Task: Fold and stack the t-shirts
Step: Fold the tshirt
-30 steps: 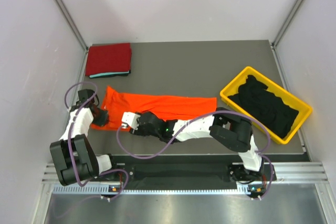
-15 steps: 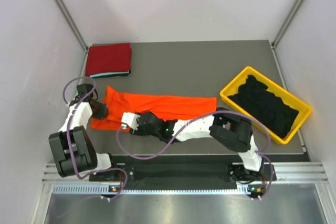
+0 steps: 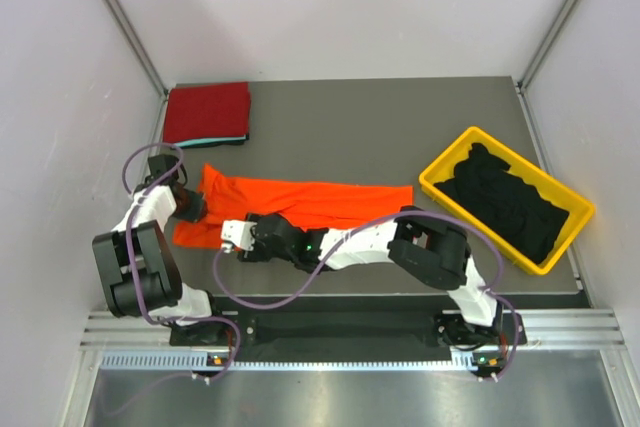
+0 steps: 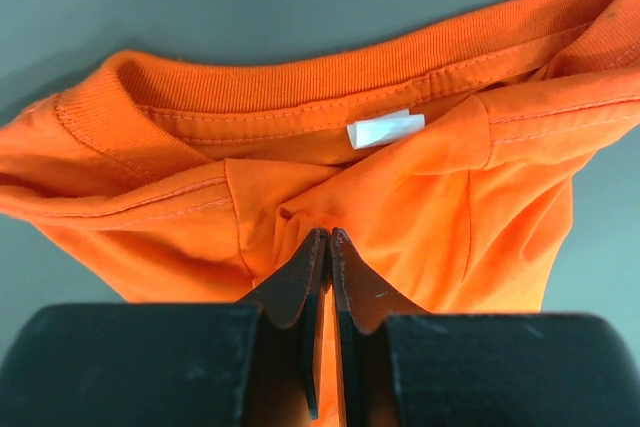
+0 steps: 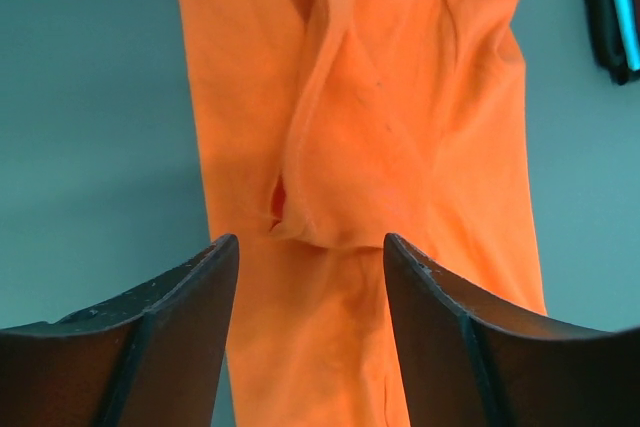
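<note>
Roughly a third of the way through, by my reckoning. At the far left corner of the desk (image 3: 380, 127) a dark red shirt (image 3: 206, 112) lies folded square, with the edges of a teal one and a black one showing under it, so three look done and stacked. The orange t-shirt (image 3: 320, 199) is the one in hand: it lies along the near half of the desk as a long narrow strip, which suggests its sides are folded in but its length is not yet.

My left fingers (image 4: 327, 239) are pinched tight on a tuck of the orange cloth just below the collar (image 4: 300, 77), near the white label (image 4: 385, 131). My right fingers (image 3: 233, 234) stand wide apart above the same end of the strip with nothing between them; in the wrist view the cloth below is rumpled into a ridge.

What is left, as I judge it: flatten that ridge, fold the strip end over end, and set it on the pile. After that come the black shirts (image 3: 505, 209), heaped unfolded in the yellow bin (image 3: 437, 175) at the right; how many there are I cannot tell.
</note>
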`<state>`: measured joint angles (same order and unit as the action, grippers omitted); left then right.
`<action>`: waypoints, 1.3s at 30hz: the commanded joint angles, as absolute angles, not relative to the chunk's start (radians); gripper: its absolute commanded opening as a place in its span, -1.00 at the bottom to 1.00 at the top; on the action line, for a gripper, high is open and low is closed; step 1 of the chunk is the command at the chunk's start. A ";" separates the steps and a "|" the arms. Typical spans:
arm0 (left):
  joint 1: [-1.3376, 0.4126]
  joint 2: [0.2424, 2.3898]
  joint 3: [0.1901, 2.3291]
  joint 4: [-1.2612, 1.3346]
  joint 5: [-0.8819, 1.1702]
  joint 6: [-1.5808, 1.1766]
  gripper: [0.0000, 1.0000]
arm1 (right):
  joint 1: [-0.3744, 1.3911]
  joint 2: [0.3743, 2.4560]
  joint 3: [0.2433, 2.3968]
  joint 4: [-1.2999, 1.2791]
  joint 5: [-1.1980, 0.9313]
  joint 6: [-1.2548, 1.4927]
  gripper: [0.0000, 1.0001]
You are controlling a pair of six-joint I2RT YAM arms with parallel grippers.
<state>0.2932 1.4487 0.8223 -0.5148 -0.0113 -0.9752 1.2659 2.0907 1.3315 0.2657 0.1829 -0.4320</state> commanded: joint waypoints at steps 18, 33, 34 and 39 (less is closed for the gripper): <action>0.291 1.460 0.879 -0.474 -0.014 -0.977 -0.80 | 1.321 2.194 1.463 0.338 0.325 -0.558 -0.32; 0.291 1.459 0.887 -0.469 -0.020 -0.976 -0.79 | 1.304 2.220 1.525 0.275 0.290 -0.529 -0.16; 0.291 1.459 0.888 -0.468 -0.020 -0.976 -0.79 | 1.304 2.226 1.526 0.273 0.291 -0.529 -0.16; 0.293 1.468 0.893 -0.465 -0.017 -0.979 -0.79 | 1.299 2.238 1.549 0.261 0.290 -0.532 -0.26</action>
